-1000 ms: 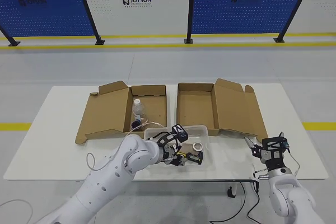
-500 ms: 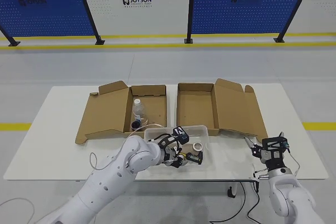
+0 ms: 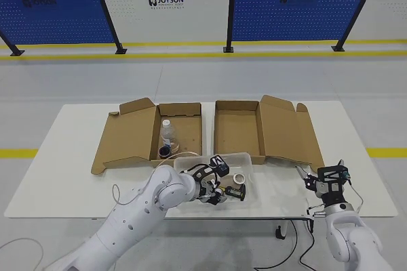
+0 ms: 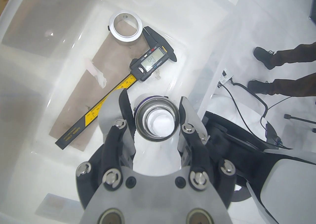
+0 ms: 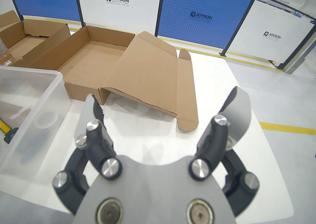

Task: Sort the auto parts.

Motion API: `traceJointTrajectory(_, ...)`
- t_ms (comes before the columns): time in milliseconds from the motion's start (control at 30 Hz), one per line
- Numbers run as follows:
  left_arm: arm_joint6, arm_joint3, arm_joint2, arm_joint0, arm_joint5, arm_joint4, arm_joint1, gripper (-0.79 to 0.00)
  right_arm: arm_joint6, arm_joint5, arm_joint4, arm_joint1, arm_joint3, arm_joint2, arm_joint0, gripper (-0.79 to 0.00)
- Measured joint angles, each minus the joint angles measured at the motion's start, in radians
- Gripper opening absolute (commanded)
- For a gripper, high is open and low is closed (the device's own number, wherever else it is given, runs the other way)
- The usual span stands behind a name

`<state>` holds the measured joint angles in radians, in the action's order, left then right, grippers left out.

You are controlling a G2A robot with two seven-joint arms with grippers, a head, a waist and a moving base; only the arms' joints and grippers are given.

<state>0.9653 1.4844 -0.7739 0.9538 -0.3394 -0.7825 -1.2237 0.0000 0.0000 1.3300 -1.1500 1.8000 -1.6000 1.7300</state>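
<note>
**Left pincer closed on an upright sleeve in the bin**

The clear bin (image 3: 214,155) sits at the middle of the worktop's (image 3: 68,176) front edge. Inside it the left gripper (image 4: 153,99) reaches down. Its pads (image 4: 127,108) press either side of a metal sleeve (image 4: 156,121), which it has hold of. The sleeve's long axis runs straight along the fingers. Its open mouth faces the wrist and a purple band sits near that mouth. The far end is hidden behind the sleeve's own wall, so whether it touches the bin floor cannot be told.

A digital caliper (image 4: 150,61) lies flat on the floor. Its yellow scale passes under one finger, which cuts off part of it, and its jaw end is just beside a metal ring (image 4: 126,27).

The right gripper (image 5: 164,96) hangs by the front right corner, spread wide and holding nothing
</note>
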Motion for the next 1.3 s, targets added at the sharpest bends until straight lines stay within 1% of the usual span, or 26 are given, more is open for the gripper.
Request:
traceJointTrajectory(267,-0.001,-0.001,0.004,0.002,-0.002,-0.002,-0.001,-0.419,0.000,0.000,0.000,0.000,0.000,0.000,0.000,0.000)
traceJointTrajectory(367,-0.001,0.000,0.004,0.004,-0.003,-0.004,-0.001,-0.440,0.000,0.000,0.000,0.000,0.000,0.000,0.000,0.000)
traceJointTrajectory(467,-0.003,0.002,0.003,0.007,-0.002,-0.008,0.000,-0.554,0.000,0.000,0.000,0.000,0.000,0.000,0.000,0.000)
traceJointTrajectory(533,-0.005,0.005,0.001,0.009,-0.001,-0.010,0.000,-0.683,0.000,0.000,0.000,0.000,0.000,0.000,0.000,0.000)
traceJointTrajectory(567,-0.006,0.007,-0.001,0.010,-0.001,-0.012,0.001,-0.708,0.000,0.000,0.000,0.000,0.000,0.000,0.000,0.000)
traceJointTrajectory(600,-0.007,0.010,-0.004,0.010,-0.001,-0.014,0.002,-0.785,0.000,0.000,0.000,0.000,0.000,0.000,0.000,0.000)
traceJointTrajectory(1300,-0.017,0.100,-0.048,0.054,-0.007,-0.056,0.021,-0.785,0.000,0.000,0.000,0.000,0.000,0.000,0.000,0.000)
